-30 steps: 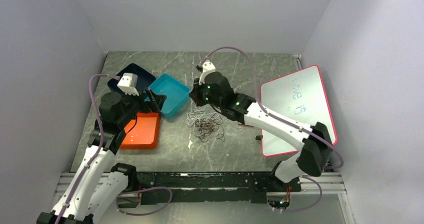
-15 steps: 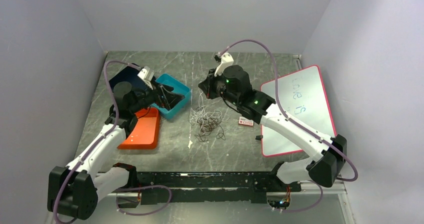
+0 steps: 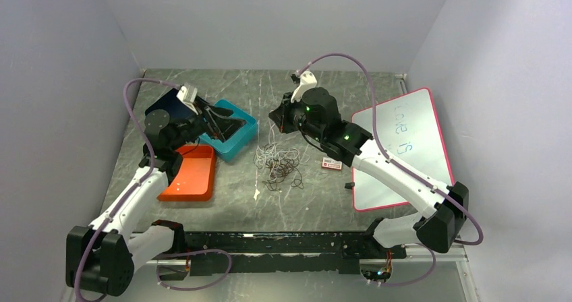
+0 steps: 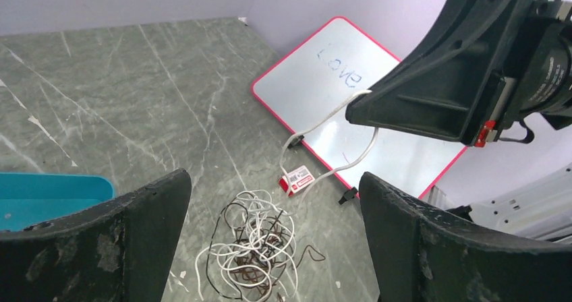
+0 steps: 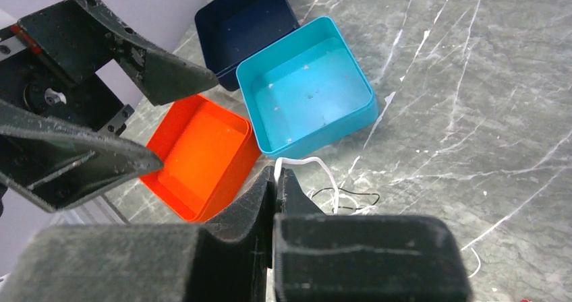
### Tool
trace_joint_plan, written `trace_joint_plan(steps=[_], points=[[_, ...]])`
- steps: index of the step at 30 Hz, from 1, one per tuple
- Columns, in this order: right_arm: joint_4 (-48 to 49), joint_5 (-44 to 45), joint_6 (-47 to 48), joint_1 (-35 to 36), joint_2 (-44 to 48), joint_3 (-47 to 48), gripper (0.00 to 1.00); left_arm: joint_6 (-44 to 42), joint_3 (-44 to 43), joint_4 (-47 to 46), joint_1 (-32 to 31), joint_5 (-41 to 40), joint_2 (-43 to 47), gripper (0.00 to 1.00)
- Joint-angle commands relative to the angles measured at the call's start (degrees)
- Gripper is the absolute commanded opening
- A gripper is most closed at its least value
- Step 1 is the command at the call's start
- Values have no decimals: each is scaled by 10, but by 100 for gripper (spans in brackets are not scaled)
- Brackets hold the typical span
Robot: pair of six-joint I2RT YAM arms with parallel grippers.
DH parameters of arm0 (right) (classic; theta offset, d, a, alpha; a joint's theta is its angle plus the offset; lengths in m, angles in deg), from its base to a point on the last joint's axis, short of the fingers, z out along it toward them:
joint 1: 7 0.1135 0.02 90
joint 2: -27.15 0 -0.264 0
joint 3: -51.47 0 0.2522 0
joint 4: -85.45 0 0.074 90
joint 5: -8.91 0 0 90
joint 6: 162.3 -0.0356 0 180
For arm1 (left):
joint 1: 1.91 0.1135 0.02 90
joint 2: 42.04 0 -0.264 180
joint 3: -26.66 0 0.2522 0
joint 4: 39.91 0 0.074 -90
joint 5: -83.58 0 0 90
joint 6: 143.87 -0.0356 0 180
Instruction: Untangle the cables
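I start with the bench (image 3: 270,204), grey marble. The whiteboard (image 3: 405,147) lies flat at 3 o'clock. Three empty trays sit at 9 to 10 o'clock, dark blue (image 5: 246,25), teal (image 5: 307,93) and orange (image 5: 202,157); I take them as bins for the freed strands. The cables (image 3: 278,164) lie on the bench at its centre, a loose pale and dark tangle.

My right gripper (image 5: 276,180) hangs just past the tangle's 12 o'clock with its fingers pressed together on one white strand (image 4: 317,123). That strand is raised off the bench so that it can slide free of the rest, and its far end droops back down to the tangle. My left gripper (image 3: 226,125) hovers over the teal tray at the tangle's 10 o'clock, spread wide and holding nothing. I judge it is ready to pin the heap or take the strand.
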Motion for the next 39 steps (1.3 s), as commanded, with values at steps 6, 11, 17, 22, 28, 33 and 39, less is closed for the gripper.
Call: trace_joint_plan(steps=[6,11,17,22,28,33,39], points=[[14,7,-7,-4,23,4,0,58,-20,-49,33,78,-36,99],[11,8,-12,-5,24,12,0,-20,-43,12,15,57,-17,99],[16,7,-22,-5,31,16,0,-70,-16,-14,-85,-17,9,99],[18,-4,-27,-5,34,21,0,-96,-10,-21,-133,-64,-20,98],[36,-12,-46,-5,49,12,0,-102,-36,-40,-179,-65,-80,88],[41,-29,-47,-6,46,21,0,-123,-36,-66,-210,-88,-119,80],[54,-50,-58,-6,48,24,0,-94,-55,-93,-215,-80,-170,67]])
